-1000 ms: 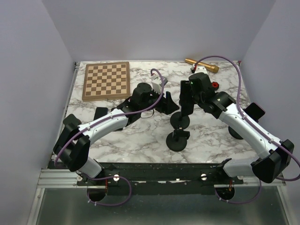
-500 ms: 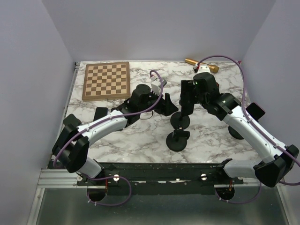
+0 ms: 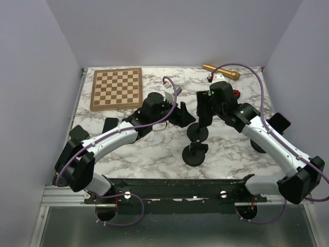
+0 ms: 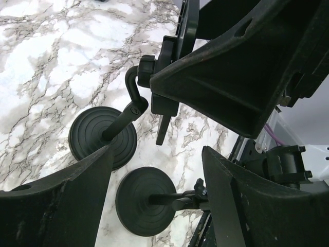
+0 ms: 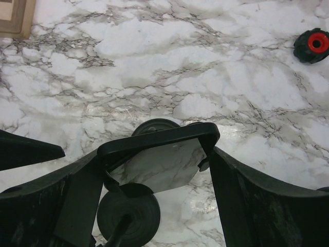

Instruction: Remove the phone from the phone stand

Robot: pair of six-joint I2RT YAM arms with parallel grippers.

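Black disc base of the nearer stand point(image 3: 194, 155) sits closest on the marble counter point(image 3: 154, 154), and right behind it the farther phone stand point(image 3: 198, 134) has the phone point(image 5: 154, 167) upright in its cradle. The right hand point(image 5: 157, 153) is down over it, fingers point(image 5: 247, 200) pressed against both side edges of the phone, while the left hand point(image 4: 157, 154) hovers just left of that stand, spread wide with nothing in it. Farther back there's a red-capped knob point(image 5: 312, 45), then a chessboard point(image 3: 116, 88) far left and a gold cylinder point(image 3: 221, 71) at the back edge.
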